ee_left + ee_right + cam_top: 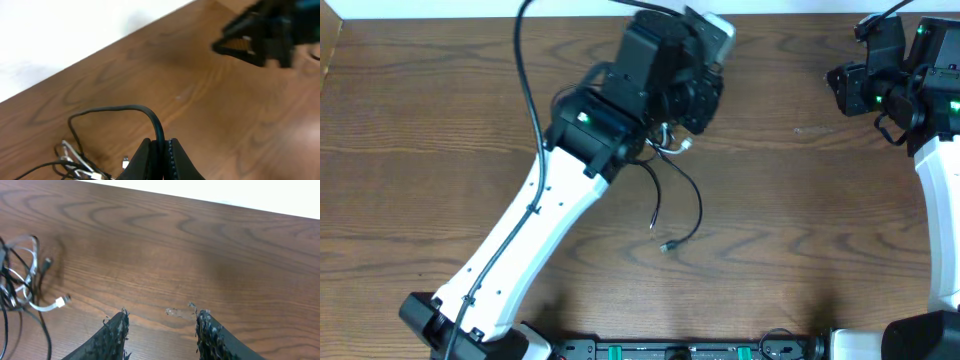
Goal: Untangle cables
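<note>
Only the left gripper holds the small tangle. From overhead, the cables [672,150] lie in the middle of the table [800,250], toward its far edge and tucked under the wrist of the left arm [550,210]. Two loose black strands trail toward the near edge. The right gripper [850,90] stands well apart, by the far right corner. In the left wrist view, the left gripper [160,145] has its fingers together, clamped on a black cable [120,107]. That cable arches up and away to the left before dropping into the knot just beside the fingers. In the right wrist view, the right gripper's fingers stand apart with nothing between them. The tangle lies off to the left of them, its white plug [62,300] pointing toward them. Bare wood separates the two, so I judge the approach unobstructed.
</note>
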### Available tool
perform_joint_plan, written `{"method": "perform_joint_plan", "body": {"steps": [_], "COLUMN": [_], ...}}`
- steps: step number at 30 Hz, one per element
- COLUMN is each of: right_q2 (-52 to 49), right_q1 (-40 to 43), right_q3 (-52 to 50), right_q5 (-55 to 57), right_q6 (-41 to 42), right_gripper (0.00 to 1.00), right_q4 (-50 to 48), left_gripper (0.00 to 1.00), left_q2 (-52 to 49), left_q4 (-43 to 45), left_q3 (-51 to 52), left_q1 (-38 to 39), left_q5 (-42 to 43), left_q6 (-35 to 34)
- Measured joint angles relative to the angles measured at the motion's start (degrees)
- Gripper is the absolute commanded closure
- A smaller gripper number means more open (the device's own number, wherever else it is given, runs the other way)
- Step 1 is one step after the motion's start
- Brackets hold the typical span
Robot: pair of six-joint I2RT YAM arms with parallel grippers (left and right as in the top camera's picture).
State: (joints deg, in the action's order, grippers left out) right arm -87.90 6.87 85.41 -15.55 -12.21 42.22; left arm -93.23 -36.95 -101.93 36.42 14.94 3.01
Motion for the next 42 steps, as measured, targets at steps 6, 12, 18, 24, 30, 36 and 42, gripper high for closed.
{"method": "perform_joint_plan", "body": {"steps": [6, 12, 18, 24, 30, 36, 42], "right_q2": [0.0, 0.0, -0.87, -5.86, -12.81, -19.85, -22.21], "right_q1": [0.02, 0.02, -0.13, -3.43, -10.8, -20.31, -25.97], "right_q3": [0.0, 0.0, -0.13, -0.17, -0.31, -0.5, -0.74], "right_q5": [0.79, 1.01, 0.09, -0.55, -1.7, -2.19, -2.84], "right_q6": [-0.17, -0.2, -0.37, -0.37, -0.37, -0.37, 0.04], "right_gripper": [0.6, 0.55, 0.5, 0.5, 0.5, 0.5, 0.51], "right_q4": [0.07, 0.17, 0.09, -0.24, -1.7, -4.55, -6.93], "left_gripper": [0.92, 0.92, 0.92, 0.92, 0.92, 0.92, 0.92], "left_q2": [0.0, 0.0, 0.0, 0.0, -0.02, -0.85, -2.14], "left_q4": [-0.24, -0.28, -0.26, -0.26, -0.28, -0.24, -0.2], "left_q3": [0.0, 0.0, 0.0, 0.0, 0.0, 0.0, 0.0], "left_q1": [4.0, 2.54, -3.85, -10.34, -11.34, -11.63, -12.63], "left_q5": [-1.33, -5.55, -8.07, -9.16, -9.29, -9.31, -9.31], "left_q6": [1.6, 3.37, 4.33, 4.55, 4.76, 5.22, 5.86]}}
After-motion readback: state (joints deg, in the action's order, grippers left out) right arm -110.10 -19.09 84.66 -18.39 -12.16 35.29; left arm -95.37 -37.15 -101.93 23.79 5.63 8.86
